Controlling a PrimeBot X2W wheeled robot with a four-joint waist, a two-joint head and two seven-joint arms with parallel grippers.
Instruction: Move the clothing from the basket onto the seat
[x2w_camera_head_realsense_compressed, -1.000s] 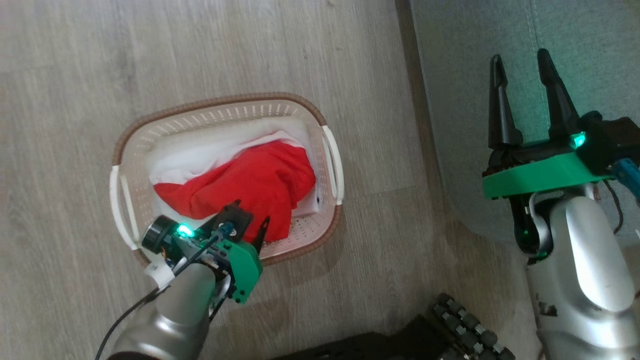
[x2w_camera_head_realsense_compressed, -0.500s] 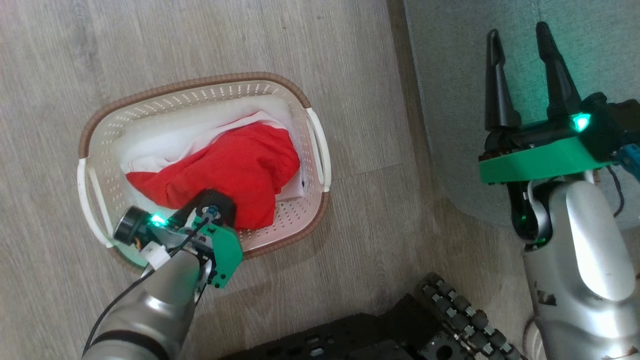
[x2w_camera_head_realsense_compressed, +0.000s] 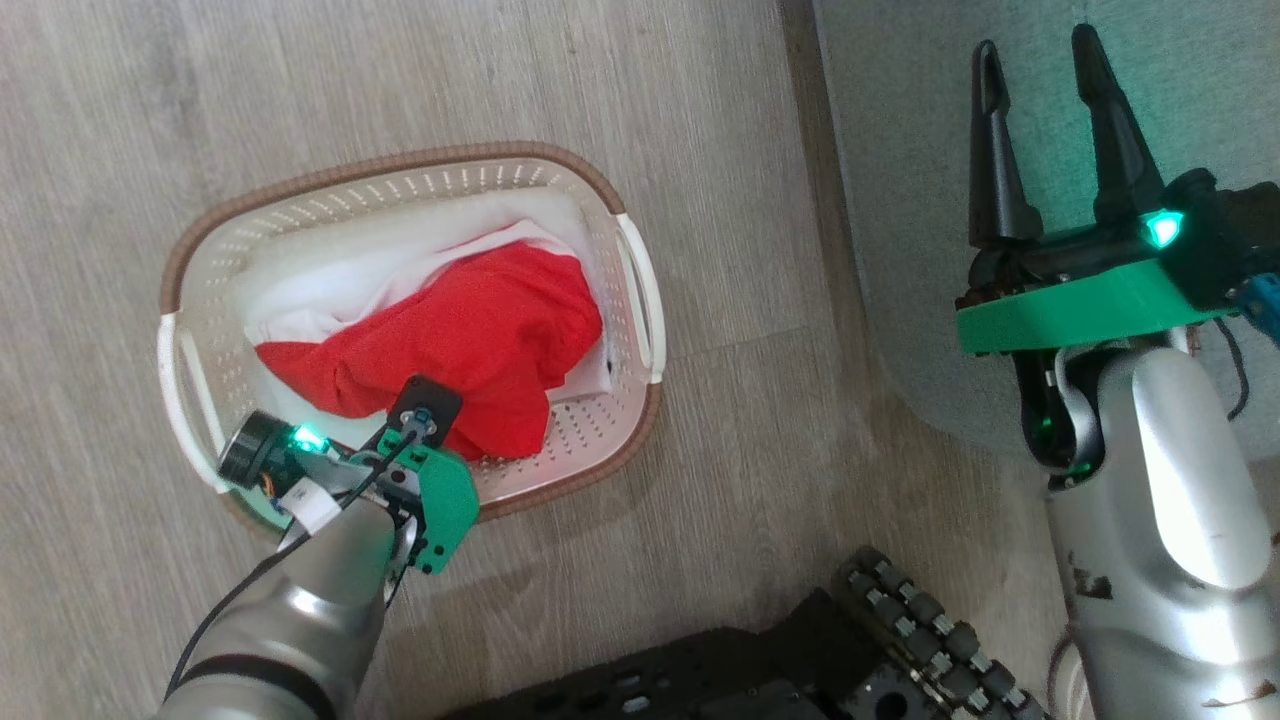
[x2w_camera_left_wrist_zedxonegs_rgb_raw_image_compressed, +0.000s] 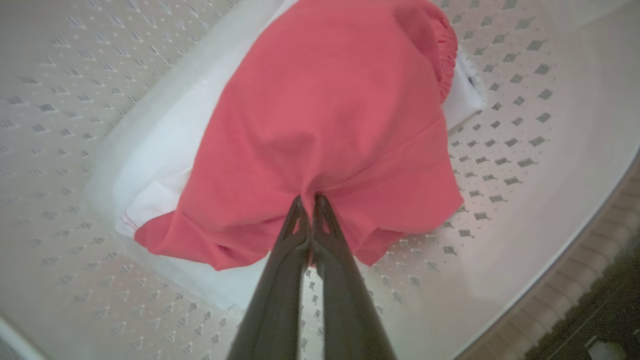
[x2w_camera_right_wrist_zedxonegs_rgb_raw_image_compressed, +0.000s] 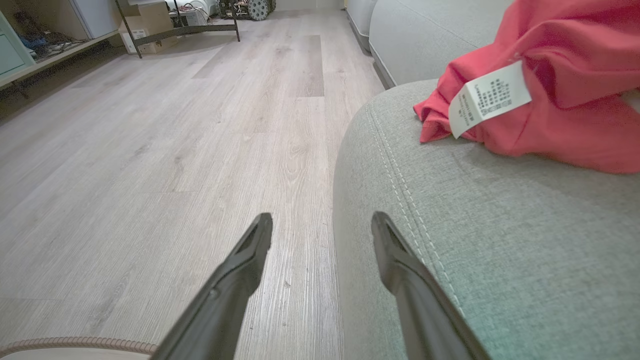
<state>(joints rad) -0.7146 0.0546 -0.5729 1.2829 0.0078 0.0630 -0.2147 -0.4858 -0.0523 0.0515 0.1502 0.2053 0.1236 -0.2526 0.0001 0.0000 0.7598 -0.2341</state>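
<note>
Because the red garment (x2w_camera_left_wrist_zedxonegs_rgb_raw_image_compressed: 320, 110) lying in the basket (x2w_camera_head_realsense_compressed: 400, 190) is soft, light and limp, a pinched fold near its edge suits it. The left gripper (x2w_camera_left_wrist_zedxonegs_rgb_raw_image_compressed: 307, 200) now nips such a fold, where a second ago its fingers stood apart. The right gripper (x2w_camera_head_realsense_compressed: 1035, 50), over the seat (x2w_camera_head_realsense_compressed: 900, 150) beside the basket, gapes wide.

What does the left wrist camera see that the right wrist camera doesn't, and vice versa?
Left wrist view: the left tool, shut, pinching a bright red fabric garment that lies over white cloth inside the white perforated plastic basket. Right wrist view: the right tool, open and empty, at the edge of a grey-green fabric sofa cushion where another red garment with a white label lies, beside wooden floor. Shared: red clothing, a pair of dark fingers, and the basket's brown woven-look rim.
</note>
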